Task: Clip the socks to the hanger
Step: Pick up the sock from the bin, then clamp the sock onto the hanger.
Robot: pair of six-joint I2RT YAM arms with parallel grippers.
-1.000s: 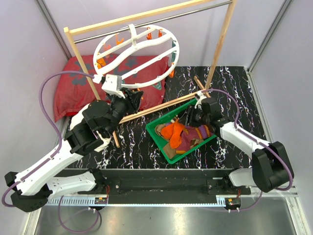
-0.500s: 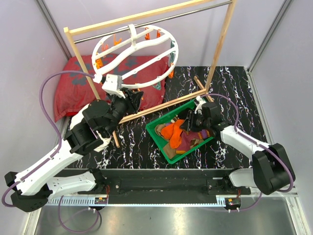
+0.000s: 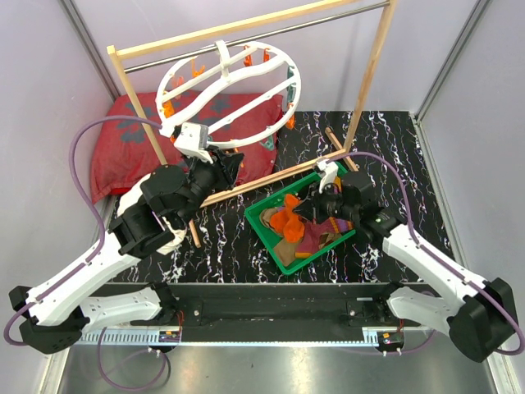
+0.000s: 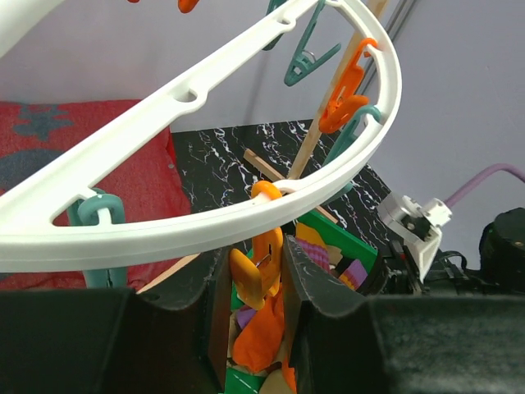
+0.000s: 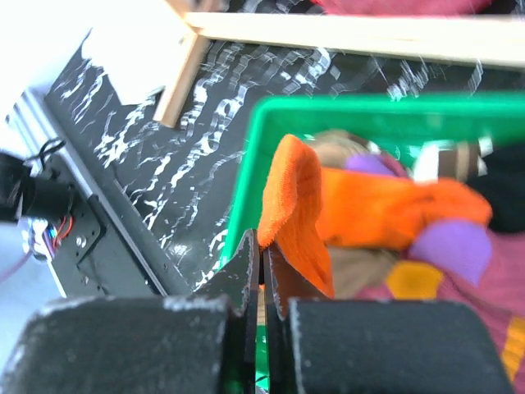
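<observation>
Step in hand, as I read it: lift one sock from the bin and bring it up to a waiting clip.

How I'd run it:
- Raise the orange sock [image 5: 361, 215] slowly and straight up until it is clear of the bin.
- The bite looks shallow (only the cuff edge sits between the tips). If it slips, I'd set it down and grip deeper.
- Bring the cuff to the clip [image 4: 269, 246] from below and feed it well in before the left side lets go.
- The hanger [image 4: 205, 215] hangs free from the rack [image 3: 372, 74], so any sideways push would likely swing or turn it. The left arm has to hold steady.

Right jaws: pressed almost together, pinching a thin fold at the cuff edge. The rest of the sock hangs above the other socks in the green bin [image 5: 394, 108], which sits on the worktop [image 3: 394, 148] right of centre.

Left jaws: narrowly parted on either side of one orange clip under the hanger's lower rim. Both inner faces look to be against it, so the clip fills the gap. I cannot tell whether its mouth is squeezed open, because its lower end blends into orange fabric behind.

Hanger: tilted, above the red cushion [image 3: 123, 148] at the back left. No sock is clipped to it in the top view.
</observation>
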